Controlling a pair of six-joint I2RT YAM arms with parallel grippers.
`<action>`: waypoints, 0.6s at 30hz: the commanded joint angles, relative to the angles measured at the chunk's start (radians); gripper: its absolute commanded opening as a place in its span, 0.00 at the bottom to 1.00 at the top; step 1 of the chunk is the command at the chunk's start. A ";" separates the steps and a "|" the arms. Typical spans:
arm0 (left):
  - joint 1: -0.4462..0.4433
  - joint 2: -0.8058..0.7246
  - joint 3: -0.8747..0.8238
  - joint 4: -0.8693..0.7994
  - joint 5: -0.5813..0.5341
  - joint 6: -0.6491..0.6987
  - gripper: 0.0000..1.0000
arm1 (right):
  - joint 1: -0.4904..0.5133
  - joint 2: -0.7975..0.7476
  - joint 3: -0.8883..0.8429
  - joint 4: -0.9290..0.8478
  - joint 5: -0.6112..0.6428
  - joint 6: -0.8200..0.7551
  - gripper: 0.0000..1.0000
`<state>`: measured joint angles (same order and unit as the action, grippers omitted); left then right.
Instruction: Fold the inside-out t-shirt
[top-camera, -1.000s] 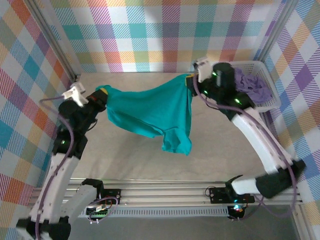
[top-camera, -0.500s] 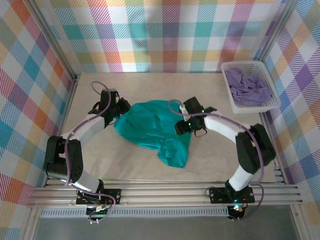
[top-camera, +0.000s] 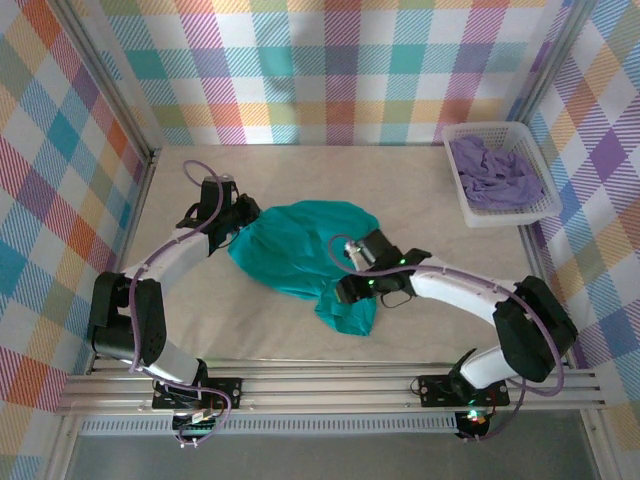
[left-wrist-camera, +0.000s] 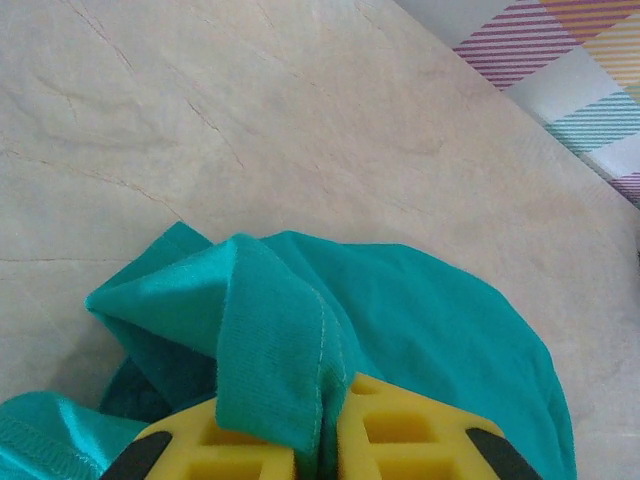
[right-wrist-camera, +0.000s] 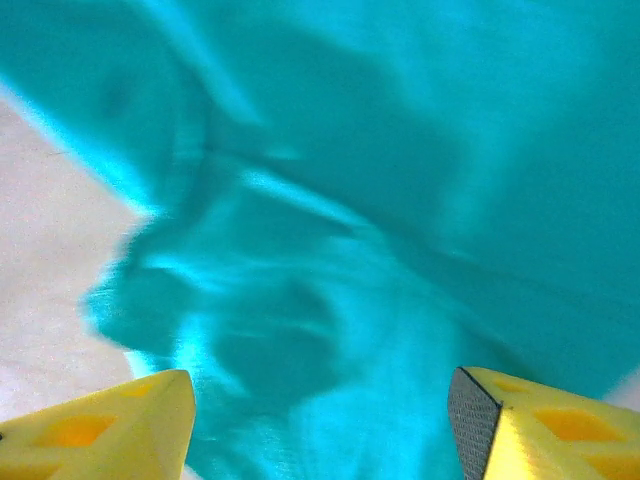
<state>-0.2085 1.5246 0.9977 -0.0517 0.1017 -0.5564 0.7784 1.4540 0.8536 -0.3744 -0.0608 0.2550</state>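
No text, label, brand, number or sign can be read in any of the views. The teal t-shirt (top-camera: 290, 240) shows plain cloth, and nothing legible stands on the white basket (top-camera: 500, 216) or the plaid walls (top-camera: 330, 70).

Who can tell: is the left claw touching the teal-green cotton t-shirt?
Touching. The left wrist view shows a fold of the teal-green cotton t-shirt pinched between the yellow fingers of the left claw.
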 joint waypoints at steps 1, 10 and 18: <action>-0.013 -0.041 0.002 0.006 0.012 0.012 0.15 | 0.102 0.057 0.033 0.092 0.059 0.019 0.69; -0.013 -0.078 -0.005 -0.017 0.012 0.023 0.15 | 0.147 0.266 0.130 0.075 0.124 0.023 0.37; -0.051 -0.198 0.026 -0.051 0.096 0.010 0.15 | -0.069 -0.167 0.204 -0.179 0.185 -0.135 0.03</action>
<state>-0.2207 1.4048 0.9977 -0.0895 0.1394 -0.5529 0.8043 1.4384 0.9783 -0.4583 0.1051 0.1917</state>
